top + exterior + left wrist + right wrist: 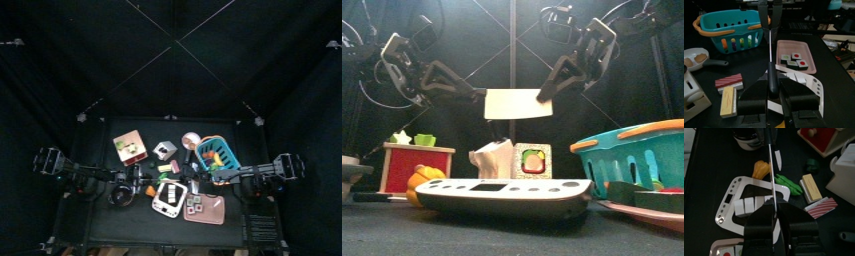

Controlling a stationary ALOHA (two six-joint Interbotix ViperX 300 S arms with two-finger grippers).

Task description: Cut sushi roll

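Observation:
A toy knife with a cream blade (513, 103) hangs in the air above the table's middle, held between both grippers. My left gripper (480, 95) is shut on its left end, and my right gripper (547, 97) is shut on its right end. In the left wrist view the blade (770, 45) shows edge-on, running from my left gripper (771, 75) up to the other arm. In the right wrist view it is a thin line (771, 163) ahead of my right gripper (773, 203). Cut sushi pieces (794, 56) lie in a pink tray (811, 67) at the front right.
A teal basket (629, 150) stands at the right. A white toy scale (502, 195) lies at the front, below the knife. A red box (402, 165) is at the left. A red striped piece (729, 80), a wooden block (729, 100) and orange and green toy food (761, 168) lie around the scale.

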